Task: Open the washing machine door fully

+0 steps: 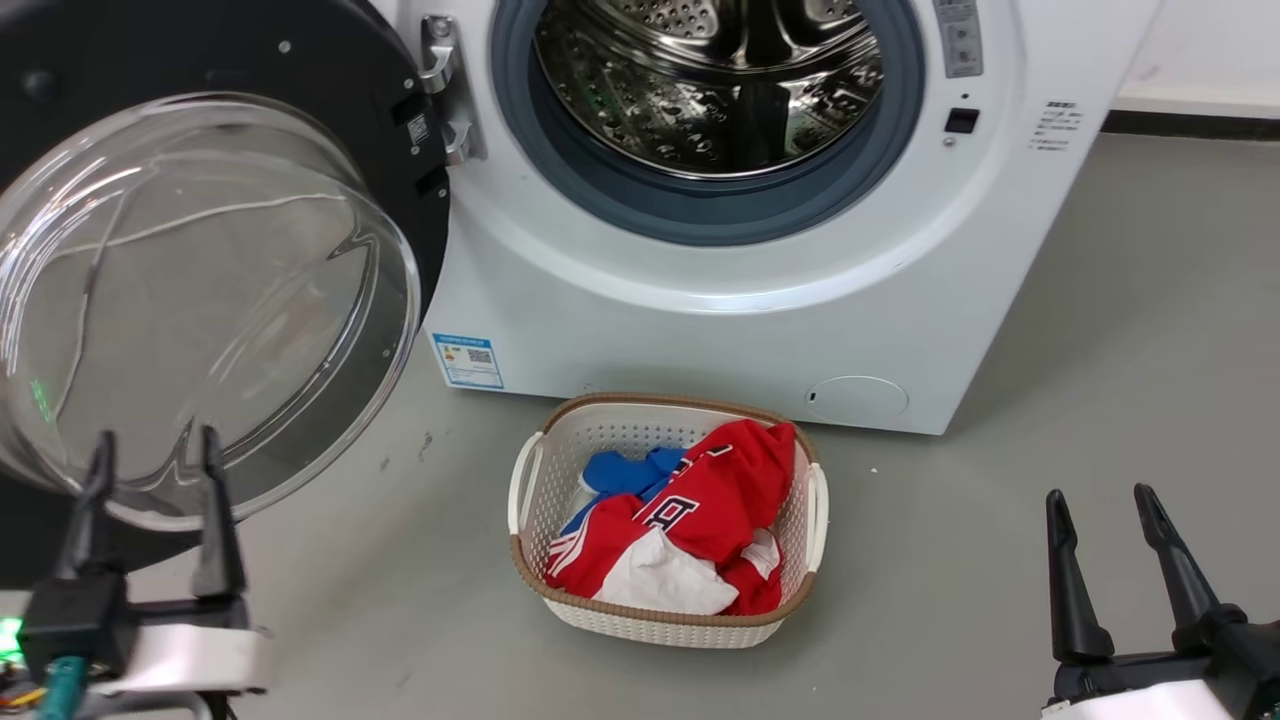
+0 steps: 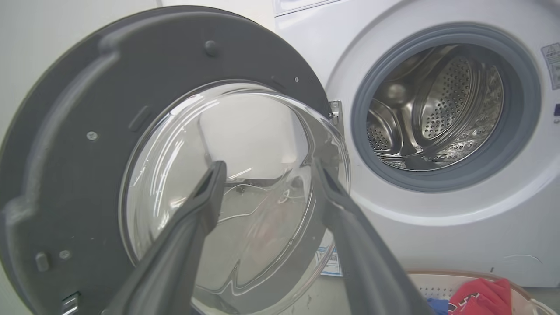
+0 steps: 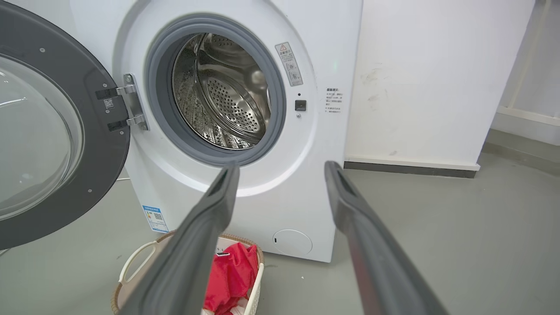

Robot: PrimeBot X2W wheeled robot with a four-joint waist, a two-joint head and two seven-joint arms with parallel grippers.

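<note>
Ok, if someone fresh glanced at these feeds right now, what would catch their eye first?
The washing machine door, black with a bulging clear glass bowl, stands wide open at the head view's left, just beyond the open left gripper. Next, the shiny perforated steel drum exposed in the white washing machine at top centre. Then the red garment in the white laundry basket on the floor in front of the machine.
</note>
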